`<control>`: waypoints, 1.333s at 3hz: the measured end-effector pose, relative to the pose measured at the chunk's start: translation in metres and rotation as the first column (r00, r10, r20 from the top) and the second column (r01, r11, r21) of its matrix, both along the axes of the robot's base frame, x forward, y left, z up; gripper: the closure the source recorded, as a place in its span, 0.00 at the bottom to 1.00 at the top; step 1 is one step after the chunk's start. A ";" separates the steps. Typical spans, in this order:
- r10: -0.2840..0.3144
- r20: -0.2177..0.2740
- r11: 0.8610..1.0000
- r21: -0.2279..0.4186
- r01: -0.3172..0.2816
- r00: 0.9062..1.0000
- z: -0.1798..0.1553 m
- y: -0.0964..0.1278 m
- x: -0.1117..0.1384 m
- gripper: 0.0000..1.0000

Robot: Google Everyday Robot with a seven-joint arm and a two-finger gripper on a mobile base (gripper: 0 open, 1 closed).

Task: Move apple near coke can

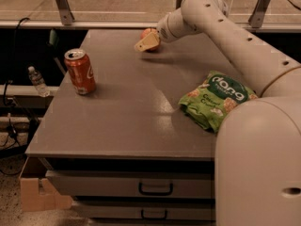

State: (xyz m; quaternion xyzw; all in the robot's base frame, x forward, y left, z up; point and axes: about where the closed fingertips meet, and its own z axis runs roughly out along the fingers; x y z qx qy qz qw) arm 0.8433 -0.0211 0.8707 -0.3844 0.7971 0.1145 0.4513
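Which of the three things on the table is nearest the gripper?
The apple, at the far edge, right behind the gripper. The coke can stands at the left; the snack bag lies at the right.
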 end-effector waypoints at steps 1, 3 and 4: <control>-0.031 -0.036 1.000 -0.002 0.031 0.999 -0.012 0.004 0.004 0.38; 0.010 -0.006 0.999 0.045 -0.010 1.000 0.007 0.010 -0.011 0.86; 0.070 0.076 0.994 0.083 -0.076 0.995 0.051 0.006 -0.031 1.00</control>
